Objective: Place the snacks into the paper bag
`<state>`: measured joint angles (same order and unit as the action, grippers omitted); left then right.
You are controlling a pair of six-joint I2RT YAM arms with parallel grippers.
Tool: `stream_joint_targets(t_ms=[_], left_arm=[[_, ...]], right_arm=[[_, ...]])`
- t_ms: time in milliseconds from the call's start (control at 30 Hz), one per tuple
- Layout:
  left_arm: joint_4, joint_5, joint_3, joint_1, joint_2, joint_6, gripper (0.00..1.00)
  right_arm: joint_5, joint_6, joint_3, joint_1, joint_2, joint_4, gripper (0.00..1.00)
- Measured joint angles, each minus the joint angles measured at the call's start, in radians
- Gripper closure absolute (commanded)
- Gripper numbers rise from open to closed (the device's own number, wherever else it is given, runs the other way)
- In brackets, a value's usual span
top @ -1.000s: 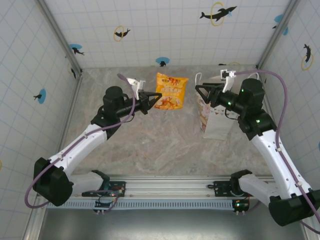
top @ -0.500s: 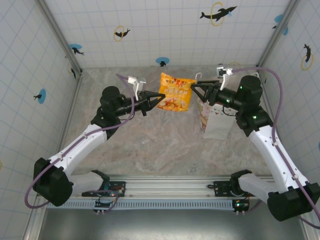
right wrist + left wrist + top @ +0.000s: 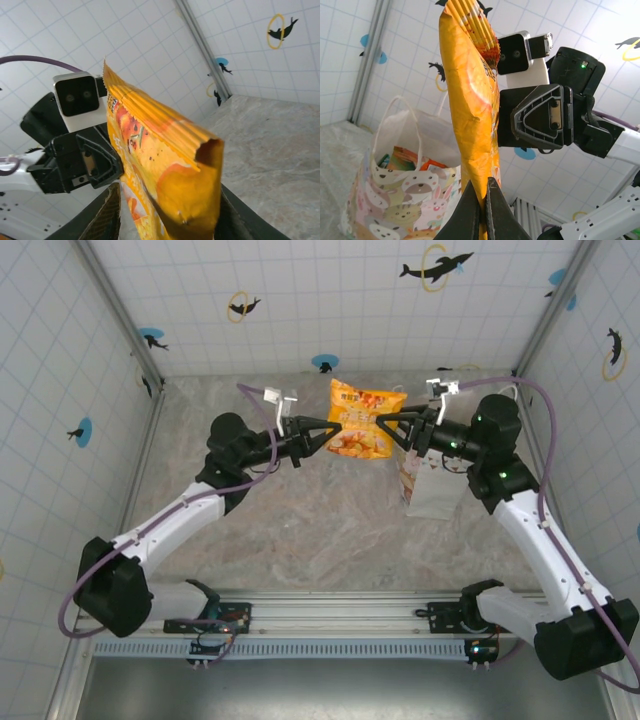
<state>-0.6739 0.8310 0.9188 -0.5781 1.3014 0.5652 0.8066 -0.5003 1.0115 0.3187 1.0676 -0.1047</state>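
Nothing legible on show: the orange packet (image 3: 365,425) carries a band of print toward its twelve o'clock edge, too blurred to read, and the paper bag (image 3: 400,200) wears cartoon animals.

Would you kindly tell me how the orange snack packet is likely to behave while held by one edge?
The orange snack packet probably weighs little: the left gripper, pinching just one edge, holds it out without it sagging. It looks puffed and creased, so likely springy rather than stiff. Its glossy film may slip in a light grip.
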Motion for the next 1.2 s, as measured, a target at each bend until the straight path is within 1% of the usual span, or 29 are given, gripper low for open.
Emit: stream_joint_targets(t_ms=[167, 433, 567, 667, 733, 833, 900, 967, 1100, 1200], left_arm=[[-0.047, -0.010, 0.016, -0.017, 0.039, 0.016, 1.00], [-0.076, -0.044, 0.027, -0.028, 0.076, 0.020, 0.99], [-0.072, -0.058, 0.051, -0.037, 0.082, 0.019, 0.88], [-0.064, -0.086, 0.053, -0.036, 0.082, 0.018, 0.70], [-0.050, -0.109, 0.055, -0.034, 0.082, 0.017, 0.55], [-0.029, -0.135, 0.066, -0.034, 0.087, 0.016, 0.42], [-0.015, -0.146, 0.083, -0.034, 0.101, 0.014, 0.38], [0.001, -0.158, 0.101, -0.035, 0.117, 0.012, 0.36], [0.039, -0.171, 0.137, -0.043, 0.156, 0.011, 0.35], [0.060, -0.170, 0.158, -0.056, 0.192, 0.011, 0.35]], right_arm=[[0.014, -0.025, -0.040, 0.000, -0.006, -0.042, 0.75], [0.001, -0.036, -0.065, -0.002, -0.045, -0.054, 0.90], [-0.021, -0.041, -0.065, -0.012, -0.057, -0.055, 0.96], [-0.036, -0.042, -0.065, -0.024, -0.065, -0.054, 0.98], [-0.052, -0.042, -0.064, -0.041, -0.072, -0.048, 0.99], [-0.069, -0.042, -0.049, -0.082, -0.081, -0.006, 0.99], [-0.077, -0.042, -0.025, -0.125, -0.084, 0.035, 0.99], [-0.083, -0.042, 0.003, -0.183, -0.089, 0.077, 0.99], [-0.093, -0.042, 0.068, -0.319, -0.102, 0.166, 0.99], [-0.096, -0.040, 0.100, -0.401, -0.115, 0.221, 0.99]])
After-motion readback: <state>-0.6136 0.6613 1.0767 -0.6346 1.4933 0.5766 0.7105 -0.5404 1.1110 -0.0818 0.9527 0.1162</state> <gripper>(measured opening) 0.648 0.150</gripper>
